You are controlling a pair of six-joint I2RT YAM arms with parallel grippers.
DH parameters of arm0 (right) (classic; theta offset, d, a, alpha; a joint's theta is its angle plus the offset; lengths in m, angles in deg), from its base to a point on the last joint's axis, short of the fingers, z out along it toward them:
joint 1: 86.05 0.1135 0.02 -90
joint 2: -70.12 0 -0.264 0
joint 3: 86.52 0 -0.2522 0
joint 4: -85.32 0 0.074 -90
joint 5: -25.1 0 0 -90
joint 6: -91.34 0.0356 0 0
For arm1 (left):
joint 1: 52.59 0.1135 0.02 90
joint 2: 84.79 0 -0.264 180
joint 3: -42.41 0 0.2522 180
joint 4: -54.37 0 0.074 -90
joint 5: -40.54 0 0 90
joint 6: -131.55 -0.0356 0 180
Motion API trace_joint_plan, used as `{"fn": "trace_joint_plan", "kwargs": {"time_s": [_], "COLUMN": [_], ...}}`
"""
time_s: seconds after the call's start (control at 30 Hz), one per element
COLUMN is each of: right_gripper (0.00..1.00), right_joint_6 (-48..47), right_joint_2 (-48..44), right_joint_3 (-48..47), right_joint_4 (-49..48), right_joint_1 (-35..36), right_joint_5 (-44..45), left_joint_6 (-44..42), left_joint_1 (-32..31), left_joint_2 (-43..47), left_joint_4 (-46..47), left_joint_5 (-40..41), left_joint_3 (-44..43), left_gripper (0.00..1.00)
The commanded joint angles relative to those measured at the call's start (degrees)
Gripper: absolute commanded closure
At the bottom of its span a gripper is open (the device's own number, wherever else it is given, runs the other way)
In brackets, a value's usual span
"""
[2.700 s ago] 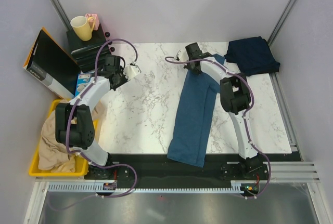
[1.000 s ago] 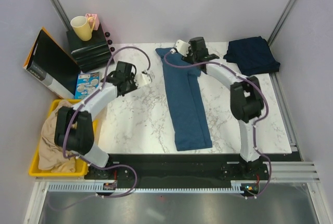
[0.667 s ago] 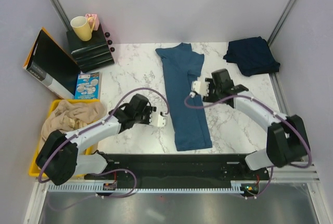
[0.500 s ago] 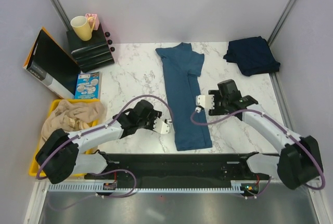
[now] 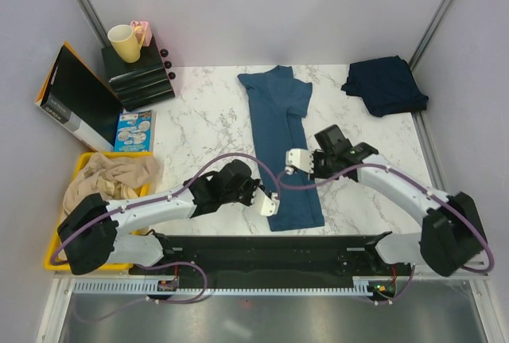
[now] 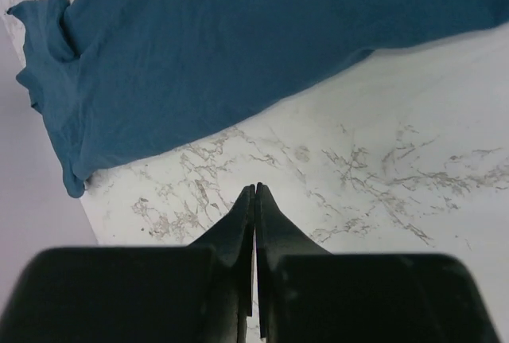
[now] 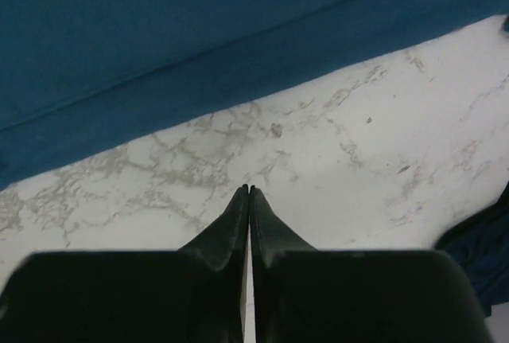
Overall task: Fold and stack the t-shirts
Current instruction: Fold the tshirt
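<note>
Left gripper (image 6: 254,192) & right gripper (image 7: 249,192): jaws clenched, empty; best to open, pinch steel-blue t-shirt (image 5: 278,136) near corners evenly, fold far

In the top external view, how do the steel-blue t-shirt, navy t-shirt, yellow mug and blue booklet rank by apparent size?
1. steel-blue t-shirt, laid out long
2. navy t-shirt
3. blue booklet and yellow mug look alike; the mug stands higher, nearer the camera, so I leave them unranked.
</note>
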Motion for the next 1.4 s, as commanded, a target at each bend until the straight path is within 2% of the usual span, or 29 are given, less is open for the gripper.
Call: {"fn": "trace_joint_plan", "kwargs": {"time_s": [0.0, 0.07, 0.2, 0.37, 0.57, 0.9, 1.37], "right_gripper": [0.97, 1.0, 1.0, 1.0, 1.0, 1.0, 1.0], "right_joint_6": [13.01, 13.72, 13.28, 12.49, 13.28, 13.45, 11.87], "right_joint_2": [8.13, 11.83, 16.49, 21.41, 28.62, 39.69, 49.54], "right_joint_3": [-8.91, -11.11, -13.48, -13.75, -17.09, -24.64, -35.98], "right_joint_4": [-0.91, -3.1, -4.6, -5.48, -7.42, -9.17, -10.23], "right_joint_1": [0.55, 1.42, 2.57, 4.67, 5.47, 5.73, 5.38], "right_joint_5": [-6.13, -6.05, -7.01, -8.42, -9.82, -9.03, -4.82], "left_joint_6": [6.26, 6.36, 6.79, 14.68, 18.13, 17.0, 13.83], "left_joint_1": [0.0, 0.0, 1.92, 7.9, 10.81, 11.43, 11.69], "left_joint_2": [-1.35, -1.8, -1.36, 1.1, 8.72, 12.35, 14.19], "left_joint_4": [-1.99, -2.17, -2.52, -6.2, -6.92, -6.91, -7.0], "left_joint_5": [1.03, 1.47, 3.22, 5.77, 9.11, 11.14, 10.79], "left_joint_3": [-4.49, -5.28, -6.25, -12.31, -11.53, -9.5, -9.15], "left_gripper": [0.98, 0.98, 0.98, 0.98, 0.98, 0.98, 0.98]}}
